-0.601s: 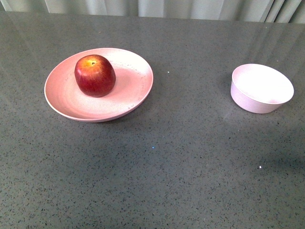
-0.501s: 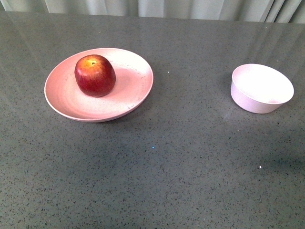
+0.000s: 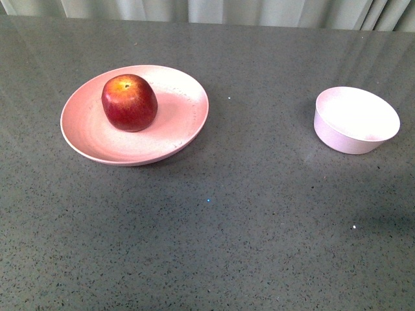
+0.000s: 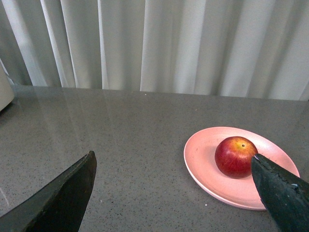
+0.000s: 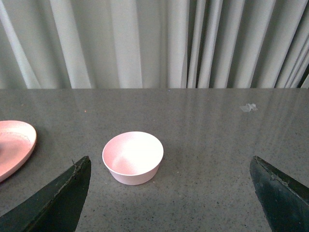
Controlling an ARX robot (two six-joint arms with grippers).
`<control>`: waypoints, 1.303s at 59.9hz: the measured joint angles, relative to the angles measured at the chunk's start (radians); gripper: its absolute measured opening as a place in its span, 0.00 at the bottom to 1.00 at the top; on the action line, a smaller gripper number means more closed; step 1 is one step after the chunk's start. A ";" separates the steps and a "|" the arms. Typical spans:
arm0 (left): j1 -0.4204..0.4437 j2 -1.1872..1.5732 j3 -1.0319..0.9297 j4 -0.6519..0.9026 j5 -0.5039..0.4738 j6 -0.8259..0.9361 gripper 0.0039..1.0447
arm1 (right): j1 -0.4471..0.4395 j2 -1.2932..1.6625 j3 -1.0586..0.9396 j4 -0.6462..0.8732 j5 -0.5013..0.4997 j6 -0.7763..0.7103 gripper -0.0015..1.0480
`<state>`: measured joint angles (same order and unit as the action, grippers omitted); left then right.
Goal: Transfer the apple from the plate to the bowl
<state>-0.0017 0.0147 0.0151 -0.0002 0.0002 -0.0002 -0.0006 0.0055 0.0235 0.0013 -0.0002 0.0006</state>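
**Apple (image 3: 129, 102) on plate (image 3: 91, 139); both grippers wide, holding nothing**

Front view, L to R: the salmon-pink plate lies in the upper left of the frame, flat on the grey speckled counter (image 3: 227, 214). The dark red apple sits on it, toward the plate's far-left part. It's upright, w/ the yellow-orange patch and stem dimple facing up. The plate's near and right parts are bare. A wide strip of counter runs across mid-frame. The small pale pink bowl (image 3: 356, 120) is at the right of the frame, about level w/ the plate and well apart from it. It stands upright, w/ its smooth inside in plain sight. A pale pleated curtain (image 3: 259, 10) runs along the top edge, behind the counter.

Left wrist view: the left gripper (image 4: 173, 159) is spread wide, w/ nothing between its dark fingers (image 4: 58, 203). The apple and plate show near one fingertip, which overlaps the plate's rim in the picture. Can't tell if it touches the rim. The apple isn't gripped.

Right wrist view: the right gripper (image 5: 170, 162) is also spread wide and holds nothing. Its dark fingers (image 5: 53, 203) frame the bowl, which stands on the counter beyond them, nearer one finger and not touched. The plate's rim shows at the picture's edge on that same side.
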 joint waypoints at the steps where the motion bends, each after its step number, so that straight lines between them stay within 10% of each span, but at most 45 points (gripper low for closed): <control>1: 0.000 0.000 0.000 0.000 0.000 0.000 0.92 | 0.000 0.000 0.000 0.000 0.000 0.000 0.91; 28: 0.000 0.000 0.000 0.000 0.000 0.000 0.92 | 0.002 0.006 0.003 -0.008 0.012 0.011 0.91; 38: 0.000 0.000 0.000 0.000 0.000 0.000 0.92 | -0.012 0.406 0.215 -0.396 0.189 0.281 0.91; 78: 0.000 0.000 0.000 0.000 0.000 0.000 0.92 | -0.160 1.544 0.619 0.207 -0.116 0.079 0.91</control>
<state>-0.0017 0.0147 0.0151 -0.0002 0.0002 -0.0002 -0.1608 1.5497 0.6426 0.2085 -0.1165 0.0799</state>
